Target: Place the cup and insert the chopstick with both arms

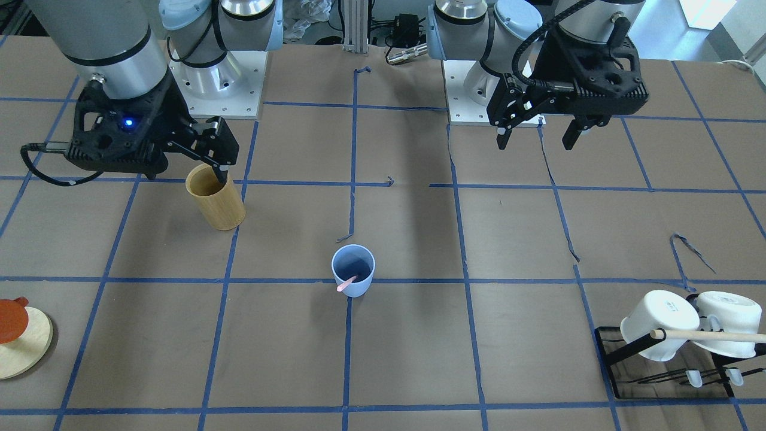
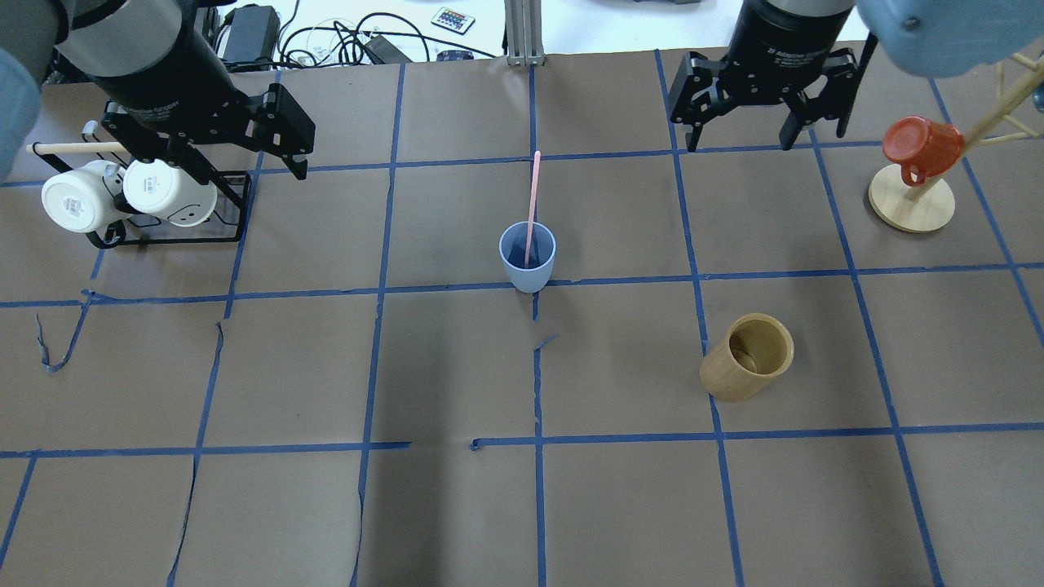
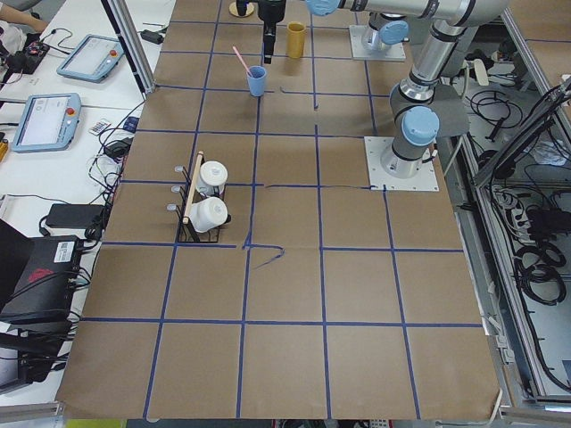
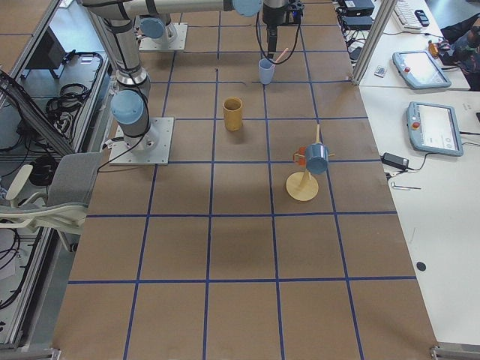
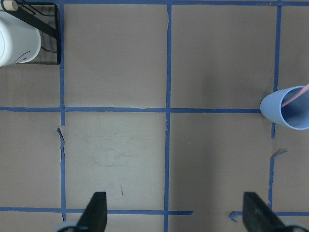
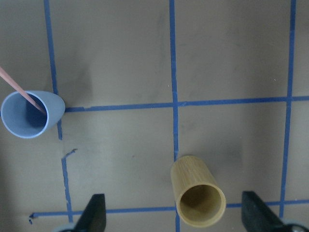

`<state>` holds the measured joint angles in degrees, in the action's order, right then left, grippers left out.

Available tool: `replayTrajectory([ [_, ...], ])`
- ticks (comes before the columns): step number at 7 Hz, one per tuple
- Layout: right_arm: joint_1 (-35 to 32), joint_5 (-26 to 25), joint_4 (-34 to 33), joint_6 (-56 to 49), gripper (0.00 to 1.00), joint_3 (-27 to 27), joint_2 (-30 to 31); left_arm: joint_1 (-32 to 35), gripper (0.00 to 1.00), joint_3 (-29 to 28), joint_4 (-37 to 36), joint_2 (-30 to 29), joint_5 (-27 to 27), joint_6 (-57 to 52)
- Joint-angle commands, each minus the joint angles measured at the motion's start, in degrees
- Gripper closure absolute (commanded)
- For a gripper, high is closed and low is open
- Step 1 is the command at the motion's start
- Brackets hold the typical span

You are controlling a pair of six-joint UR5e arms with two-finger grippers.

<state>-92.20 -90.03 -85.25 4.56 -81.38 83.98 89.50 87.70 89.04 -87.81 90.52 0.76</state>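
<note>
chopstick [image 2: 532,204] in cup [image 2: 528,265] at table [image 2: 457,367] centre, bamboo cylinder [image 2: 746,359] on robot's right, mug rack [image 2: 175,241] on left

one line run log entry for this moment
cup: upright, mid-table | chopstick: in cup, leaning on rim | left gripper: open, empty | right gripper: open, empty | task: looks done

1. I can't read a single word or number with certainty in any view.
2. The black collar [image 2: 153,106] on the left arm [image 2: 114,37] carries a line of white lettering, too small for me to make out.
3. The right arm [image 2: 938,24] has the same blurred white line on its collar [image 2: 781,54].
4. One white mug [image 1: 658,323] bears small dark marks, which I can't read.
</note>
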Motion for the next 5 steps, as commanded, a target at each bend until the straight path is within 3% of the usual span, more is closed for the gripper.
replayTrajectory([
  [1, 1.2, -2.4, 9.0, -1.8, 0.00, -0.2, 1.4, 0.1, 0.00, -0.2, 0.0, -0.1, -0.4, 0.0],
  [5, 4.0, -0.9, 7.8, -7.5, 0.00, -0.8, 3.4, -0.2, 0.00, -0.3, -0.2, -0.2, -0.5, 0.5],
])
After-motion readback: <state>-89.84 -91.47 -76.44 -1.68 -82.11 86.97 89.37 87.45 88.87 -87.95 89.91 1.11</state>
